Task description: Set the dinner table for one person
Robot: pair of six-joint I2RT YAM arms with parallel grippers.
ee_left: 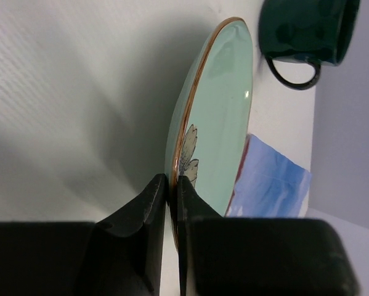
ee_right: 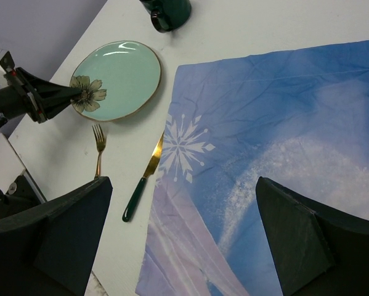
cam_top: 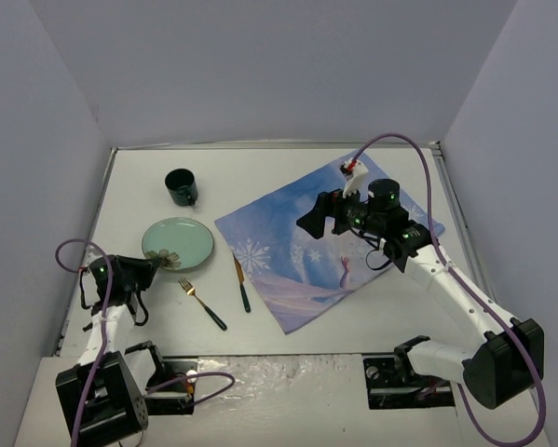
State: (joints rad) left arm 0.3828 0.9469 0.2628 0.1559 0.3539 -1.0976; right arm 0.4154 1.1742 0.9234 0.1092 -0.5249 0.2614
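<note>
Plate (cam_top: 177,243) placement is in hand: left end effector (ee_left: 172,185) clenches its rim, right end effector (ee_right: 184,240) hangs released above the cloth (cam_top: 288,270); next probably calls for lifting it onto the cloth.

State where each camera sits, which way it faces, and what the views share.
Top external: above and behind the bases, looking down on the dinner table; both arms show.
Left wrist: low over the table, facing along the green plate; left gripper pinches its rim.
Right wrist: above the blue cloth, looking down and leftward; right gripper open.
Shared: all three show plate, dark green mug and cloth.
</note>
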